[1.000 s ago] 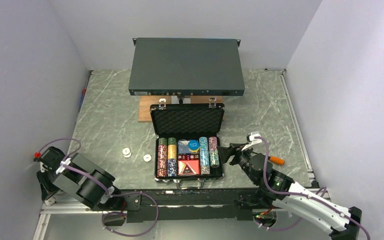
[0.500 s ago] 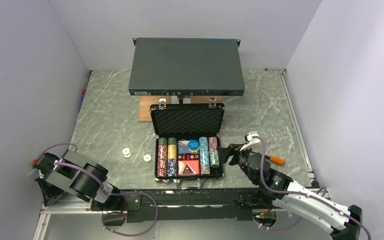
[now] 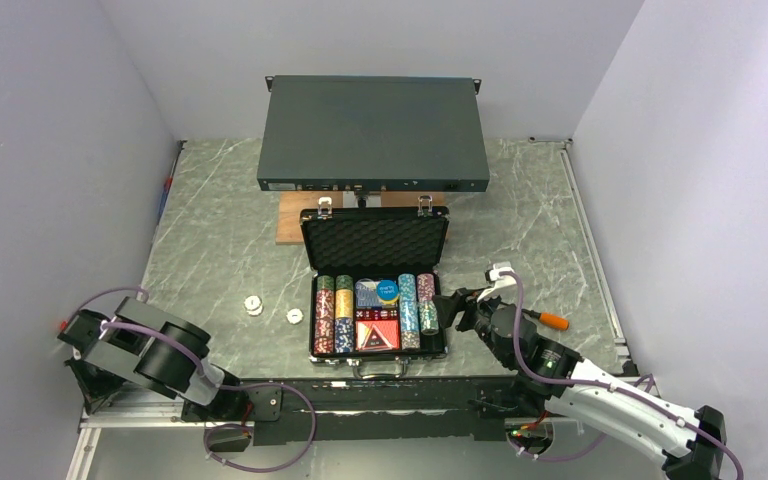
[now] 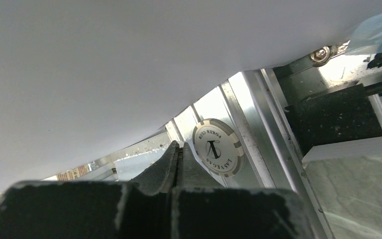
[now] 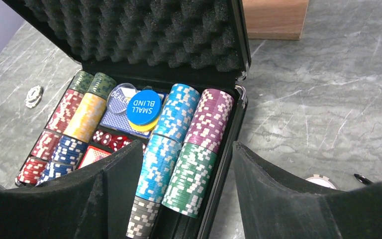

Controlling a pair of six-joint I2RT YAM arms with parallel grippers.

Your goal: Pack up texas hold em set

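The black case of the texas hold em set (image 3: 374, 245) lies open mid-table with its foam lid up. Rows of chips (image 5: 176, 149), card decks, red dice (image 5: 110, 141) and a blue disc (image 5: 143, 107) fill it. My right gripper (image 5: 186, 147) is open and straddles the case's right wall, with the blue and green chip rows between its fingers. My left arm (image 3: 145, 350) is folded back at the near-left corner. There my left gripper (image 4: 179, 145) is shut and empty, its tips just beside a white chip (image 4: 218, 148) lying on an aluminium rail.
Two white chips (image 3: 252, 303) (image 3: 294, 315) lie on the marble left of the case, and another (image 5: 321, 180) peeks from behind my right finger. A dark grey rack box (image 3: 373, 132) and a wooden block (image 3: 290, 220) sit behind the case. An orange-handled screwdriver (image 3: 554, 321) lies to the right.
My left arm has drawn back and down toward the near-left corner, and its jaws have closed. My right gripper has barely moved.
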